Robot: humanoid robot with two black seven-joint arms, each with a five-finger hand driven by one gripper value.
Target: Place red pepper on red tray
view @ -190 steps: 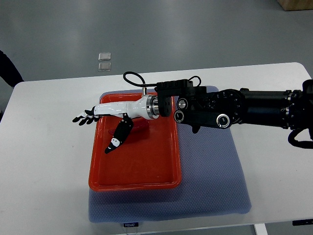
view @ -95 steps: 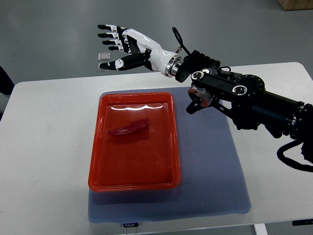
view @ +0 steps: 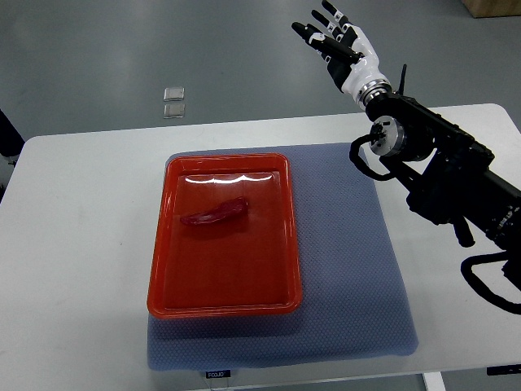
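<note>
While the red pepper (view: 215, 213) lies in the red tray (view: 224, 303), the right hand (view: 342, 42) hovers, fingers spread.

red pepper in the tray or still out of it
In. The red pepper lies flat on the floor of the red tray, toward its far end; the right hand is open and well clear.

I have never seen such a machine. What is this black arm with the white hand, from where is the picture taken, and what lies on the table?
It is a humanoid robot's right arm, ending in a fingered right hand. The single camera looks steeply down from the robot's own side. The hand is raised beyond the far edge of the white table, fingers spread, holding nothing. On the table lies a blue-grey mat, and on it a red tray. A red pepper lies inside the tray. The left arm is out of view.
</note>
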